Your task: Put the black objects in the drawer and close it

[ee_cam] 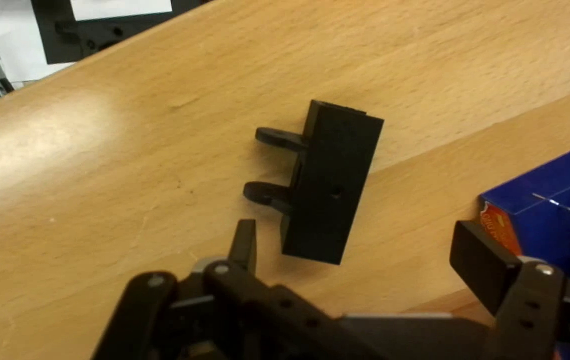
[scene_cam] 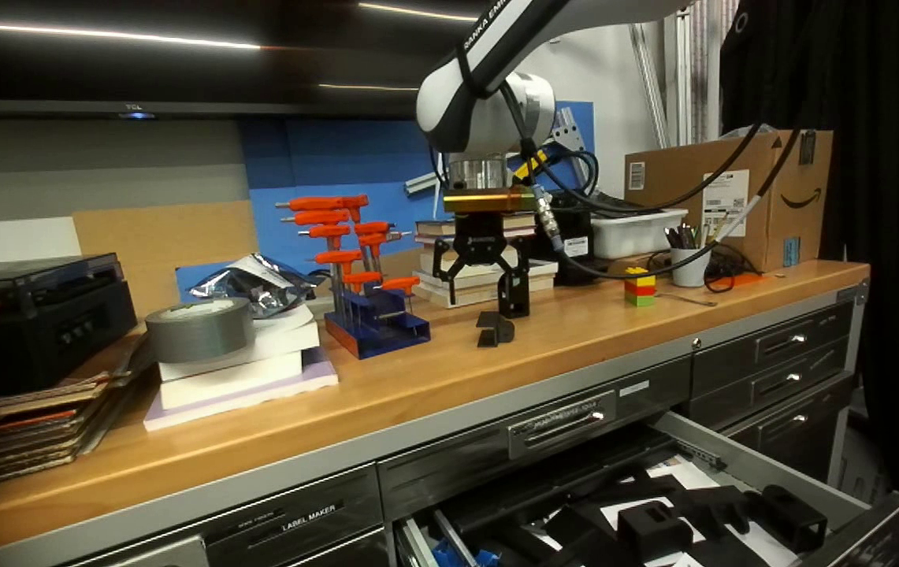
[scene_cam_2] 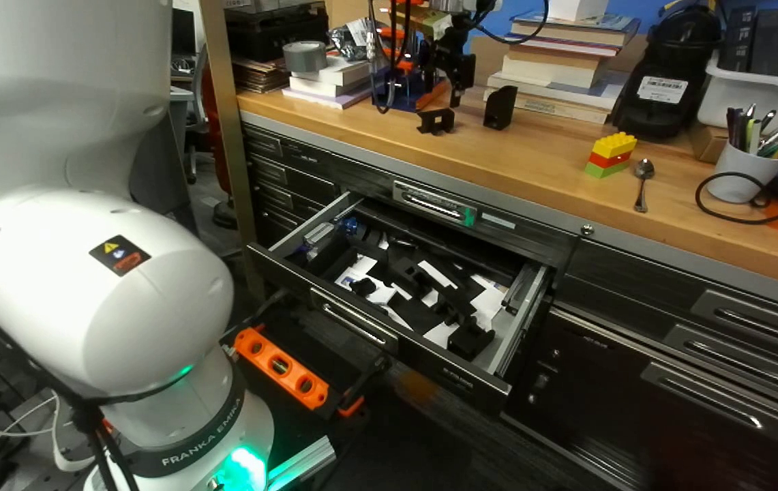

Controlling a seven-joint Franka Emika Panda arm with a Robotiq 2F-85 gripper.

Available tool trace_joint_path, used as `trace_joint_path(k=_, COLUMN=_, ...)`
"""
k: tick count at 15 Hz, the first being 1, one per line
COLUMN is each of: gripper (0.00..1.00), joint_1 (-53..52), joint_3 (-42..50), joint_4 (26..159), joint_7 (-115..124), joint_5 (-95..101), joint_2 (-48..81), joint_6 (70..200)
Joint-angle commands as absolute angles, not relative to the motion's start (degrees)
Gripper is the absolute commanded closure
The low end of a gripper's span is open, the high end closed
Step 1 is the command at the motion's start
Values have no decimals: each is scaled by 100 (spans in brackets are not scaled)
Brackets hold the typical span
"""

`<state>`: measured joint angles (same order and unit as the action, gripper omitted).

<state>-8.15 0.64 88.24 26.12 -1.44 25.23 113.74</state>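
Gripper (ee_cam: 358,241) hovers, jaws spread wide, near 1 black bracket (ee_cam: 332,182) and 1 upright black block (scene_cam_2: 500,108), drawer (scene_cam_2: 429,357) standing open.

"TCL" on lower edge of dark screen (scene_cam: 205,67), far left. "RANKA EMI" showing along raised arm link (scene_cam: 512,39). "FRANKA EMIKA" in full round robot base (scene_cam_2: 201,435), near left. Above it, on white arm casing (scene_cam_2: 136,314), black sticker (scene_cam_2: 120,255) with yellow warning triangle. "LABEL MAKER" on drawer label (scene_cam: 309,518), near left. Curved arrow on cardboard box (scene_cam: 800,173), far right; its white label (scene_cam: 721,203) too blurred to read. Handle plate (scene_cam: 562,421), near: lettering blurred.
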Motion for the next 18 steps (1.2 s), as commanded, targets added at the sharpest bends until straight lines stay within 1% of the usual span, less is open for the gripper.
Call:
trace_joint_path(k=1, gripper=0, joint_1=-905, joint_3=37, joint_4=8587, joint_7=2972, joint_5=-178, joint_2=2602, joint_6=11110)
trace_joint_path(k=11, gripper=0, joint_1=-952, joint_3=29, joint_4=9173, joint_7=3296, joint_5=-215, joint_2=2387, joint_6=11517)
trace_joint_path(k=18, gripper=0, joint_1=-892, joint_3=18, joint_4=9690, joint_7=3259, joint_5=-333, joint_2=2310, joint_6=12178)
